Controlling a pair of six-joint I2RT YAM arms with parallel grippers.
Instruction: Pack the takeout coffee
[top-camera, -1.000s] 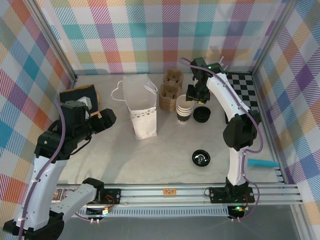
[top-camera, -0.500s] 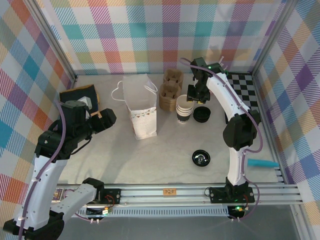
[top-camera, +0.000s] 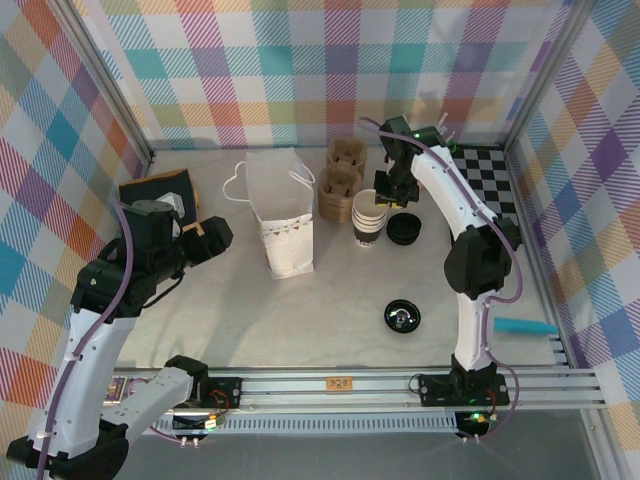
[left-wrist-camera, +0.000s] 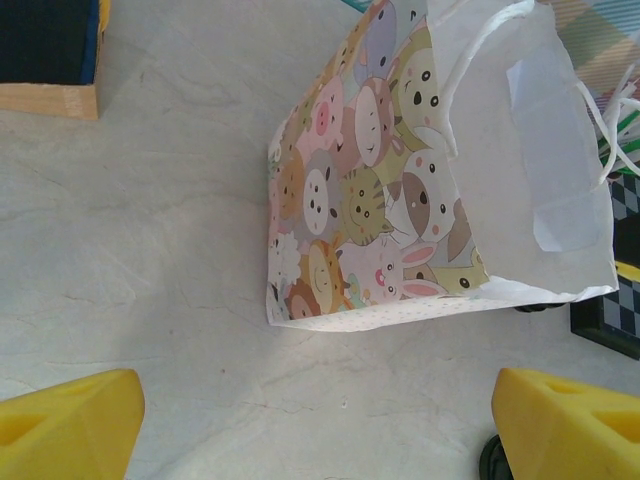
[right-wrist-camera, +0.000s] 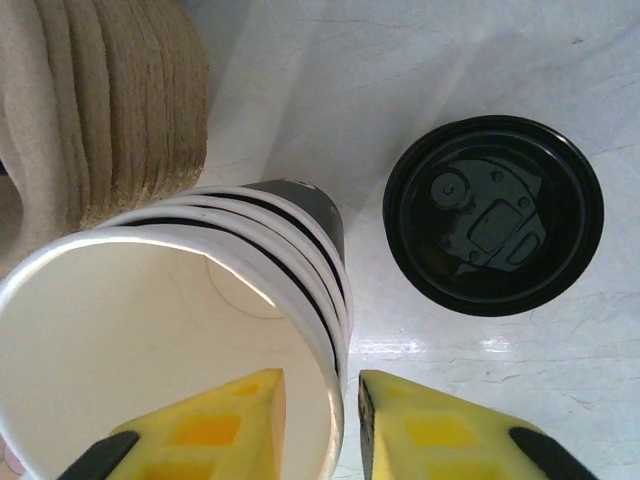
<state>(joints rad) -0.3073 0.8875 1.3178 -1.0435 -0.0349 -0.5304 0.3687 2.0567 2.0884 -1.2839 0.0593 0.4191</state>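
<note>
A stack of white paper cups (top-camera: 368, 218) with dark lower bodies stands right of the white paper bag (top-camera: 283, 215). My right gripper (right-wrist-camera: 322, 420) is over the stack (right-wrist-camera: 170, 330). One yellow finger is inside the top cup and the other outside, closing around its rim wall. The takeout coffee, as a lidded cup, is out of view. A black lid (right-wrist-camera: 493, 228) lies just right of the stack. What is under it is hidden. My left gripper (left-wrist-camera: 320, 430) hovers open over bare table left of the animal-print bag (left-wrist-camera: 400, 200).
A loose black lid (top-camera: 402, 317) lies on the table in front. Brown cardboard carriers (top-camera: 340, 185) stand behind the stack. A navy box (top-camera: 155, 192) sits far left, a checkered mat (top-camera: 485, 185) far right, and a teal object (top-camera: 525, 327) near the right rail.
My right gripper's jaws have narrowed around the rim of the top cup. The arm has barely shifted. The left arm has not moved.
</note>
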